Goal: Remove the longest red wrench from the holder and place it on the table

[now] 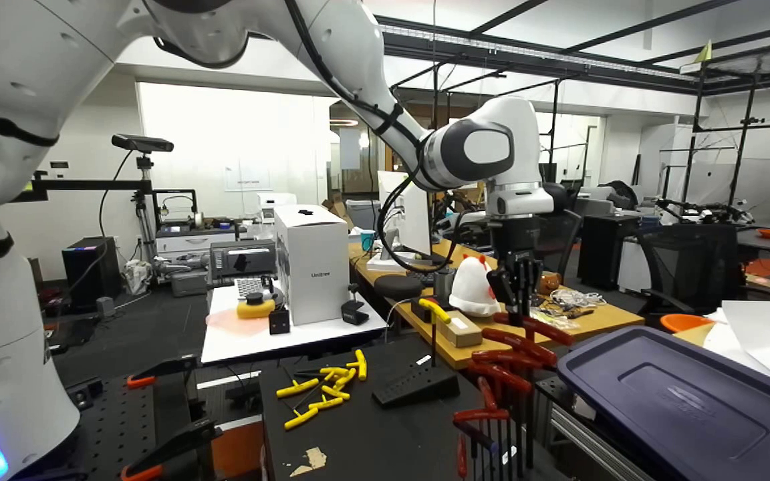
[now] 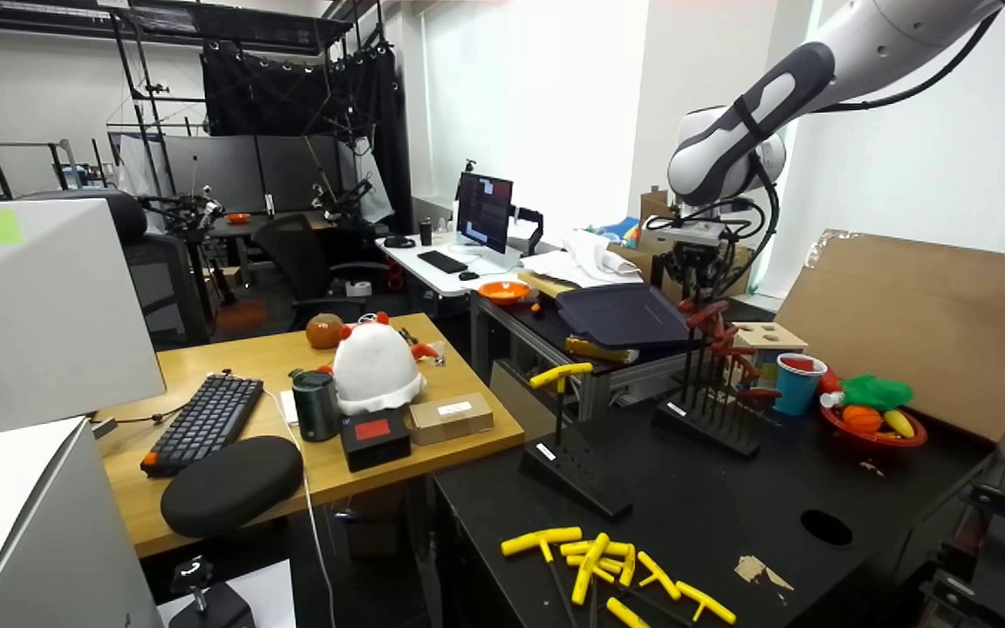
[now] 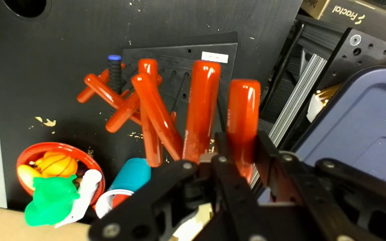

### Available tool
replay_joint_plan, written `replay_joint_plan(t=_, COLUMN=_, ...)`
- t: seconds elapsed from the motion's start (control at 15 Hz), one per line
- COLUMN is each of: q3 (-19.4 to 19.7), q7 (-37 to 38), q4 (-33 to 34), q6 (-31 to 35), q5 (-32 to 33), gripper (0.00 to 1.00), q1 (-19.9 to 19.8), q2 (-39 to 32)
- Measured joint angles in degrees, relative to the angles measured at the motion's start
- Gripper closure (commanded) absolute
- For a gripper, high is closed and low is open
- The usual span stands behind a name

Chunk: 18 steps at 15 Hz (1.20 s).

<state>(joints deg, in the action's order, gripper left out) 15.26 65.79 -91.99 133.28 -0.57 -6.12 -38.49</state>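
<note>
The longest red wrench has a bright red T-handle, which shows in both exterior views and the wrist view. My gripper is shut on this handle; in the wrist view its fingers press against both sides. Several shorter red wrenches stand beside it, one right next to the left finger. The dark sloped holder stands under them on the black table; it also shows in an exterior view. The held wrench's shaft runs down toward the holder; its lower end is hidden.
A second black holder carries one yellow wrench. Several yellow wrenches lie loose on the table. A red bowl of toys and a blue cup stand behind the red wrenches. A purple lid lies beside the table.
</note>
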Motion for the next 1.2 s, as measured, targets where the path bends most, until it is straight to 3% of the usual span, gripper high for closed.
replay_joint_plan(t=0.73, q3=-1.5, q7=-10.2, q4=0.2, q6=-0.1, q5=-3.2, gripper=0.94, q1=-1.6, q2=1.5)
replay_joint_plan(t=1.2, q3=-1.5, q7=-10.8, q4=0.2, q6=-0.1, q5=-3.1, gripper=0.94, q1=-1.6, q2=1.8)
